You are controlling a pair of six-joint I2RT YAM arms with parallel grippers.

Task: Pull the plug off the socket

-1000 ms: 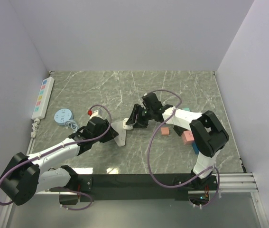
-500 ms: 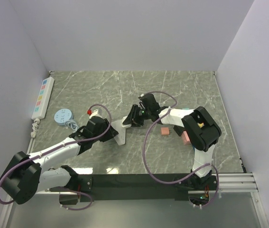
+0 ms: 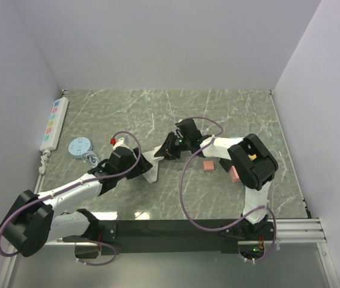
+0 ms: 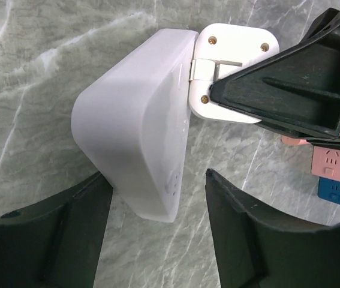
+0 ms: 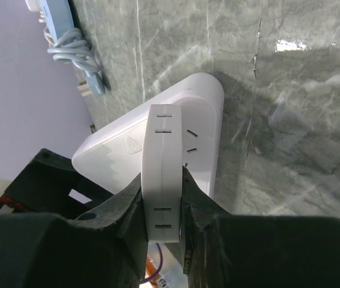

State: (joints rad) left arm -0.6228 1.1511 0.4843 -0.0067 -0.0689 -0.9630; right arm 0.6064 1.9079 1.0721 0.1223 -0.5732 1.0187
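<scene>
A white socket block (image 3: 152, 171) is held above the marble table, also seen in the left wrist view (image 4: 134, 120) and the right wrist view (image 5: 202, 120). A flat white plug (image 5: 164, 174) sits against its far end; in the left wrist view the plug (image 4: 232, 48) shows its screwed back. My right gripper (image 3: 168, 148) is shut on the plug, one black finger on each flat side (image 5: 164, 198). My left gripper (image 3: 137, 168) is open and straddles the socket's near end (image 4: 158, 204), with a gap at the right finger.
A white power strip (image 3: 54, 123) lies along the left wall, with a round blue reel (image 3: 80, 146) and its cable beside it. Pink blocks (image 3: 208, 165) and a blue block (image 4: 339, 191) lie under my right arm. A red object (image 3: 113, 141) sits near my left wrist.
My right arm has folded and shifted a little left, carrying the plug end toward my left gripper. The left arm has barely moved.
</scene>
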